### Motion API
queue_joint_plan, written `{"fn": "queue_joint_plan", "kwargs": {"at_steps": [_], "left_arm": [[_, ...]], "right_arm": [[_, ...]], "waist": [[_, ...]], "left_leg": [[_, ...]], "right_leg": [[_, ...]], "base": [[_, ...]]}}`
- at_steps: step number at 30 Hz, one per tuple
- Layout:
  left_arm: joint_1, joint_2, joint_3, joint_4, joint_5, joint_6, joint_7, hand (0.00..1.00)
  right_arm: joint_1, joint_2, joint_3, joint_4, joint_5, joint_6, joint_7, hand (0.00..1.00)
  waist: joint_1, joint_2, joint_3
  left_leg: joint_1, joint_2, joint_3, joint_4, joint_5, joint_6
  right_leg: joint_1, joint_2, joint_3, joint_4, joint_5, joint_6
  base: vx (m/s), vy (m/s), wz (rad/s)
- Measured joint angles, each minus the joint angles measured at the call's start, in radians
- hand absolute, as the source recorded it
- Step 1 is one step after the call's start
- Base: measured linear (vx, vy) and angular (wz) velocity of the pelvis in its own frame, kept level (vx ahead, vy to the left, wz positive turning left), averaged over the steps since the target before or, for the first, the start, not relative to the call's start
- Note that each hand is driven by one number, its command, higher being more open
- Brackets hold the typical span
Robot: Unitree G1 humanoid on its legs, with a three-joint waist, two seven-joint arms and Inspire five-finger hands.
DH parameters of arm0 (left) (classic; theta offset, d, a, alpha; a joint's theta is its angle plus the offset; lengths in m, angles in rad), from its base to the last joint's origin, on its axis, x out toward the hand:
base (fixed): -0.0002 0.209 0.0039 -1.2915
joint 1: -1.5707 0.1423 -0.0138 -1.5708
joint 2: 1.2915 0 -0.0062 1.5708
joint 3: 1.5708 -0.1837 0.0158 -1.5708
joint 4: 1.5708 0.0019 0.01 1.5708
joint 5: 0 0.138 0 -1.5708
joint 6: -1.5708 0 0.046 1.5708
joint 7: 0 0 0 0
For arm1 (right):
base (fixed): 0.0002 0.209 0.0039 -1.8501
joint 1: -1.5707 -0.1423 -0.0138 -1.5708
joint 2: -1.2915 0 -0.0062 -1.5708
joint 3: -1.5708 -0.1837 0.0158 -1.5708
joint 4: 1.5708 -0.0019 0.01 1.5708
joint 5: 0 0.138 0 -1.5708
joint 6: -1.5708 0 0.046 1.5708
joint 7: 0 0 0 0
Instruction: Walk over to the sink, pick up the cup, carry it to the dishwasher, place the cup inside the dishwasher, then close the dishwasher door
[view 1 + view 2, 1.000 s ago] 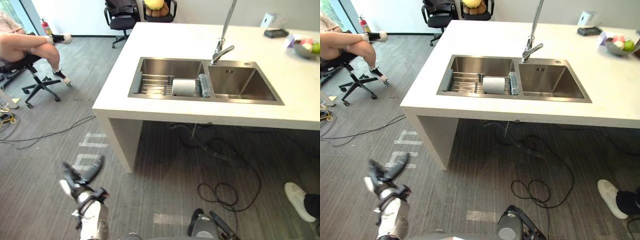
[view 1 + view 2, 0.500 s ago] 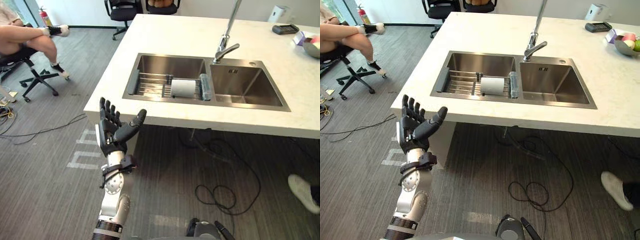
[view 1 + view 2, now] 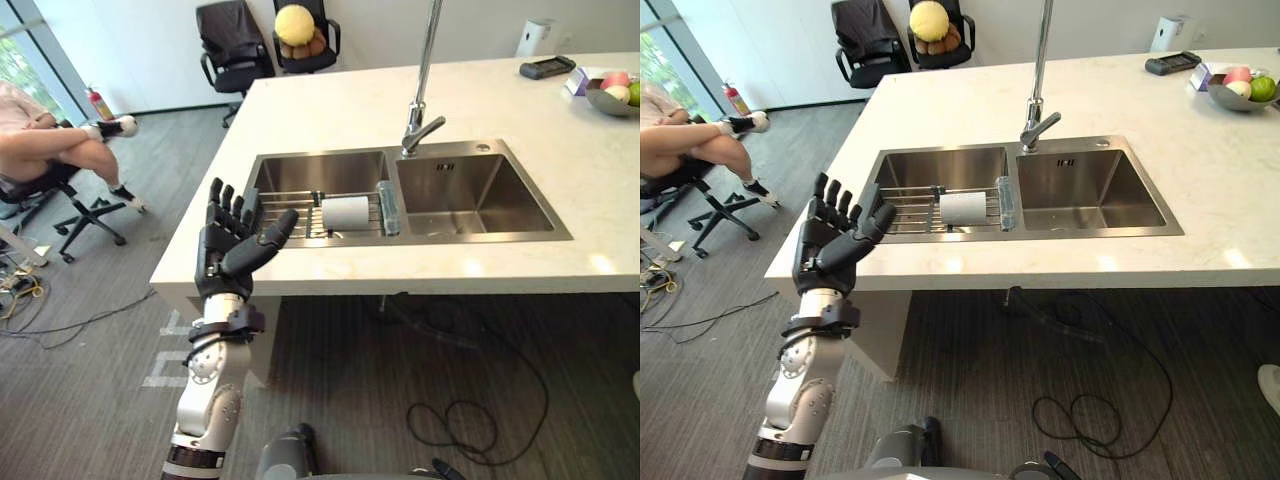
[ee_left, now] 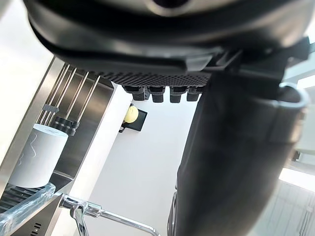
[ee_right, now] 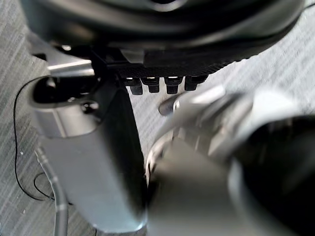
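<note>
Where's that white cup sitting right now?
The white cup lies on its side on the wire rack in the left basin of the sink, ahead of the robot's raised left hand.

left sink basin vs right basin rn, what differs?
Left basin holds a wire rack with the white cup lying on its side; right basin shows bare steel. Right basin has a small slot in its back wall; left basin's is plain. The open left hand is raised by the left basin's near corner, away from the right basin. Shared: both steel, rectangular, sunk in one pale counter.
</note>
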Motion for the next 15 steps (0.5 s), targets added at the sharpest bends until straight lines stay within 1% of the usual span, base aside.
{"fn": "queue_joint_plan", "kwargs": {"at_steps": [1,2,3,4,5,6,7,10,13,15], "left_arm": [[0.0,0.003,0.003,0.0,-0.012,0.003,-0.001,1.0],[0.003,0.004,0.003,0.001,-0.016,0.004,-0.01,1.0],[0.007,0.004,0.003,0.001,-0.016,0.004,-0.012,1.0],[0.007,0.01,0.005,0.005,-0.015,0.005,-0.017,1.0],[0.005,0.02,-0.004,0.007,-0.01,0.006,-0.016,1.0],[0.0,0.032,-0.015,0.019,-0.008,0.009,-0.015,1.0],[-0.013,0.05,-0.034,0.06,-0.008,0.012,-0.014,1.0],[-0.023,0.053,-0.075,0.118,0.012,0.017,-0.014,1.0],[-0.034,0.053,-0.119,0.118,0.054,0.022,-0.016,1.0],[-0.052,0.054,-0.128,0.113,0.068,0.031,-0.016,1.0]], "right_arm": [[0.002,0.0,0.001,0.001,0.004,-0.006,0.001,1.0],[0.007,-0.007,0.017,0.005,0.005,-0.012,0.002,1.0],[0.008,-0.015,0.022,0.003,0.004,-0.012,0.002,1.0],[0.008,-0.017,0.025,0.004,-0.003,-0.014,-0.005,1.0],[0.012,-0.009,0.033,0.004,-0.003,-0.016,-0.012,1.0],[0.014,-0.006,0.032,0.004,-0.002,-0.013,-0.017,1.0],[0.017,-0.001,0.026,0.004,-0.002,-0.011,-0.018,1.0],[0.027,0.007,-0.002,0.003,-0.016,-0.01,-0.008,1.0],[0.033,0.016,-0.038,0.004,-0.044,-0.012,0.013,1.0],[0.035,0.017,-0.04,0.004,-0.04,-0.013,0.024,1.0]], "waist": [[-0.003,-0.002,-0.005],[0.003,-0.002,-0.009],[0.008,0.011,-0.019],[0.003,0.004,-0.025],[0.0,-0.009,-0.039],[-0.006,-0.017,-0.045],[-0.027,-0.022,-0.048],[-0.05,-0.022,-0.048],[-0.053,-0.021,-0.049],[-0.054,-0.021,-0.049]], "left_leg": [[0.026,-0.021,-0.002,-0.071,0.005,-0.002],[0.057,-0.031,0.013,-0.065,-0.09,0.038],[0.084,-0.03,0.019,-0.102,-0.106,0.036],[0.12,-0.044,0.025,-0.167,-0.102,0.05],[0.141,-0.063,0.031,-0.226,-0.081,0.055],[0.153,-0.074,0.029,-0.26,-0.067,0.054],[0.168,-0.088,0.011,-0.296,-0.052,0.053],[0.202,-0.092,-0.007,-0.355,-0.027,0.042],[0.203,-0.082,-0.021,-0.355,-0.025,0.033],[0.202,-0.075,-0.033,-0.356,-0.022,0.028]], "right_leg": [[-0.007,-0.016,0.001,-0.007,0.001,0.001],[-0.011,-0.028,0.004,-0.01,0.008,0.021],[-0.01,-0.024,0.01,-0.01,0.004,0.032],[-0.007,-0.029,0.014,-0.01,0.003,0.036],[-0.008,-0.041,0.012,-0.024,0.009,0.045],[0.0,-0.045,0.006,-0.037,0.014,0.046],[0.018,-0.049,-0.019,-0.057,0.018,0.054],[0.05,-0.039,-0.048,-0.08,0.018,0.059],[0.063,-0.027,-0.065,-0.088,0.013,0.052],[0.067,-0.02,-0.072,-0.089,0.008,0.049]], "base": [[0.19,0.129,-0.01],[0.22,0.149,-0.07],[0.19,0.111,-0.18],[0.18,0.072,-0.14],[0.16,0.05,-0.01],[0.16,0.035,0.21],[0.12,0.003,0.3],[0.08,-0.048,0.24],[0.03,-0.083,0.14],[-0.01,-0.061,0.1]]}}
